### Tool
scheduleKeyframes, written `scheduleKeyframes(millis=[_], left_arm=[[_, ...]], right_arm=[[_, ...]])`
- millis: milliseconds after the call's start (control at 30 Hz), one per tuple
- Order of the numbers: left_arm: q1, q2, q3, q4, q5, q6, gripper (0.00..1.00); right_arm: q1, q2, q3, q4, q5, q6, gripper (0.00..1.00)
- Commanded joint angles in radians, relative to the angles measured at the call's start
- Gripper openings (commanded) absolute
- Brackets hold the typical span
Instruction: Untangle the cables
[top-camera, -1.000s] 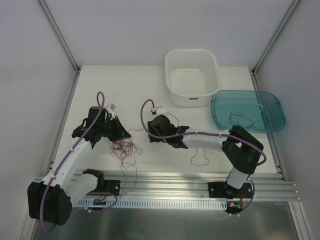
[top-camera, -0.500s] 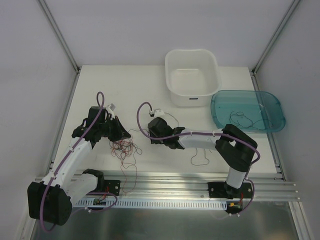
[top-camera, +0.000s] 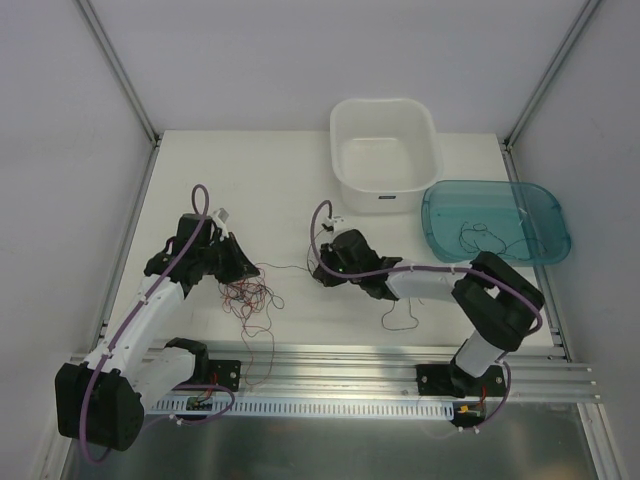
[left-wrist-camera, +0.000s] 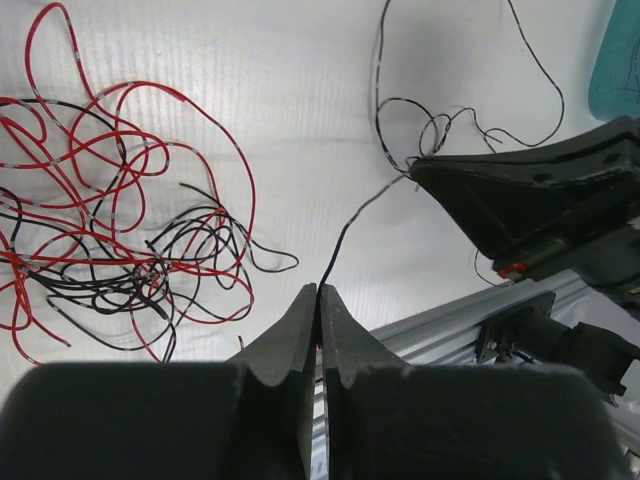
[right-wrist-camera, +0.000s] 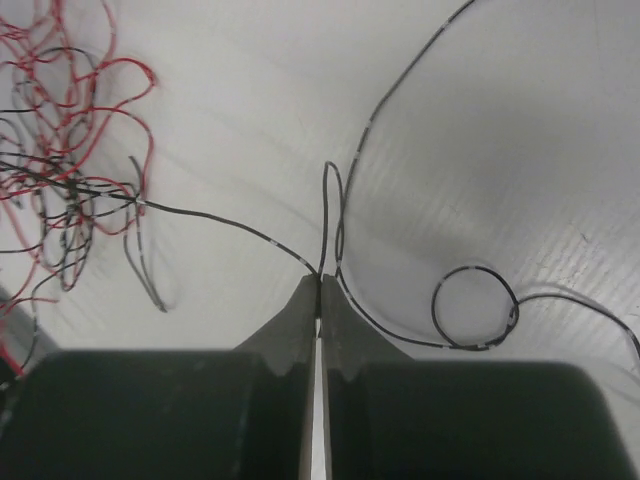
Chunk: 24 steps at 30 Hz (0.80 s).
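A loose tangle of red and black cables (top-camera: 250, 300) lies on the white table in front of the left arm. It also shows at the left of the wrist views, as the tangle (left-wrist-camera: 110, 230) and the tangle (right-wrist-camera: 60, 150). My left gripper (left-wrist-camera: 321, 290) is shut on one thin black cable (left-wrist-camera: 340, 245) just right of the tangle. This strand runs on to my right gripper (right-wrist-camera: 320, 278), which is shut on the black cable (right-wrist-camera: 220, 220). From above, the left gripper (top-camera: 243, 268) and right gripper (top-camera: 319, 274) stand apart with the strand between them.
A single dark cable (top-camera: 400, 315) curls on the table under the right forearm. A white bin (top-camera: 385, 190) stands at the back. Beside it a blue tray (top-camera: 540, 205) holds loose cables (top-camera: 480, 238). The aluminium rail (top-camera: 350, 365) runs along the near edge.
My right gripper has shut on the black cable and moved right, away from the tangle, drawing the strand out. The left gripper has stayed shut in place.
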Motion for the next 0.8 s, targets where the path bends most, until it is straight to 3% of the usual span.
scheduleKeyframes(millis=[0,200,467,533,567,700,767], left_arm=[[-0.01,-0.014,-0.005,-0.008,-0.077,-0.004,0.0],[-0.01,0.012,-0.039,0.02,-0.069,-0.021,0.0],[-0.01,0.013,-0.117,0.061,-0.14,-0.05,0.0],[-0.01,0.003,-0.141,0.071,-0.16,-0.061,0.0],[-0.008,-0.003,-0.151,0.077,-0.167,-0.075,0.0],[-0.01,0.01,-0.178,0.1,-0.14,-0.082,0.0],[-0.01,0.023,-0.18,0.101,-0.123,-0.082,0.0]], right_arm=[[-0.082,-0.109,-0.09,0.183,-0.266,-0.013,0.01],[-0.199,-0.172,-0.173,0.38,-0.544,0.056,0.05],[-0.246,-0.21,-0.231,0.507,-0.609,0.148,0.13],[-0.266,-0.223,-0.256,0.536,-0.612,0.17,0.12],[-0.28,-0.224,-0.263,0.552,-0.614,0.184,0.04],[-0.28,-0.253,-0.256,0.418,-0.574,0.136,0.01],[-0.273,-0.273,-0.245,0.334,-0.543,0.115,0.05]])
